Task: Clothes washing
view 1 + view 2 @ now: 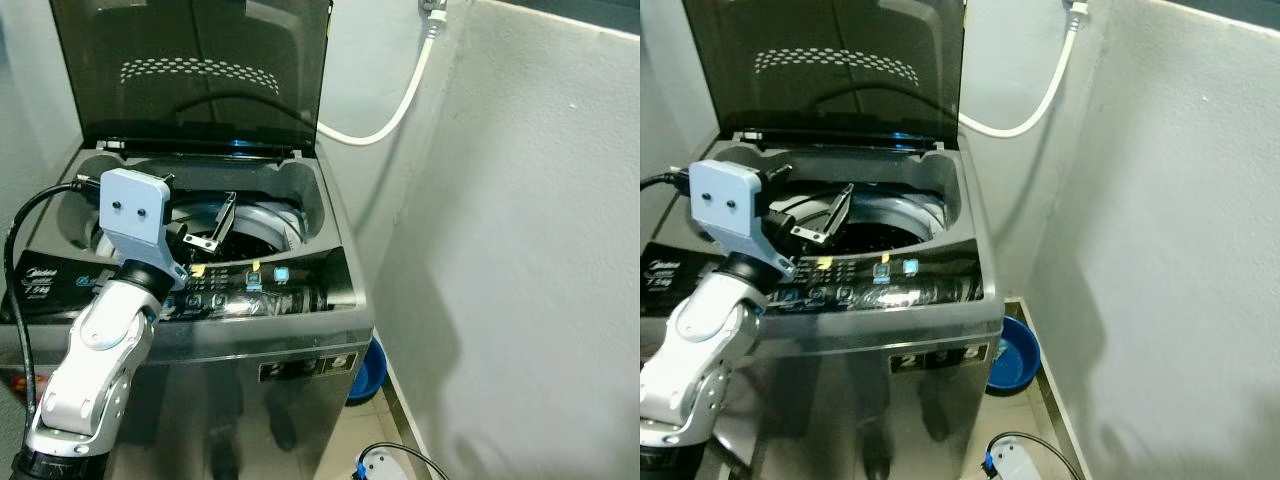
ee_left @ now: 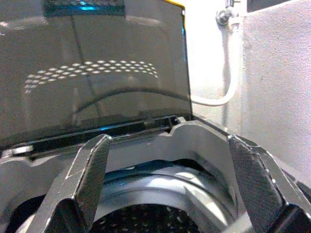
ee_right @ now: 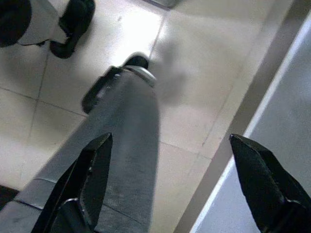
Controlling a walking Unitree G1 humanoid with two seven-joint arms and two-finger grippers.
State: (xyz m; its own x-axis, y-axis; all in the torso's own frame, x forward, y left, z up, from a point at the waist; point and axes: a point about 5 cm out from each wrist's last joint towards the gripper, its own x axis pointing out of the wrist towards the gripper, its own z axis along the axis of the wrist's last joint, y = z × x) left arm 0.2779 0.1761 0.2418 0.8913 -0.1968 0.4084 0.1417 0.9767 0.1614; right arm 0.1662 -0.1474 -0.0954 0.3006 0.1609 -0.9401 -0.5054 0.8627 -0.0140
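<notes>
Left gripper (image 1: 205, 225) is up over the mouth of the washing machine (image 1: 300, 330), fingers spread wide apart with nothing between them. They're long, black and flat, with a woven carbon-like texture you can see in the left wrist view, where one finger (image 2: 92, 170) sits on each side of the tub. The wrist behind it carries a pale blue-grey boxy camera block (image 1: 133, 208), and the arm below is chunky, rounded silver metal with a black cable (image 1: 20, 280) looping off to the left.

Washer is a top-loader, dark glossy grey, sitting right in front and slightly left. Its smoked, see-through lid (image 1: 190, 70) stands upright at the far side, with a curved band of little white dots reflected in it. Inside, the drum (image 1: 875, 232) is dark with a perforated wall and a shiny metal rim. No clothes that I can make out in there, too dark to say. The near edge has a slick black control panel (image 1: 250, 290) with a few small lit buttons.

Off to the right is a plain matte grey wall (image 1: 530, 250), with a white hose (image 1: 395, 115) curving down from a tap near the top. A round blue plastic basin (image 1: 1012, 355) sits on the tiled floor beside the washer.

Right gripper (image 3: 170, 184) hangs low over pale floor tiles (image 3: 194, 73), fingers apart and empty too.
</notes>
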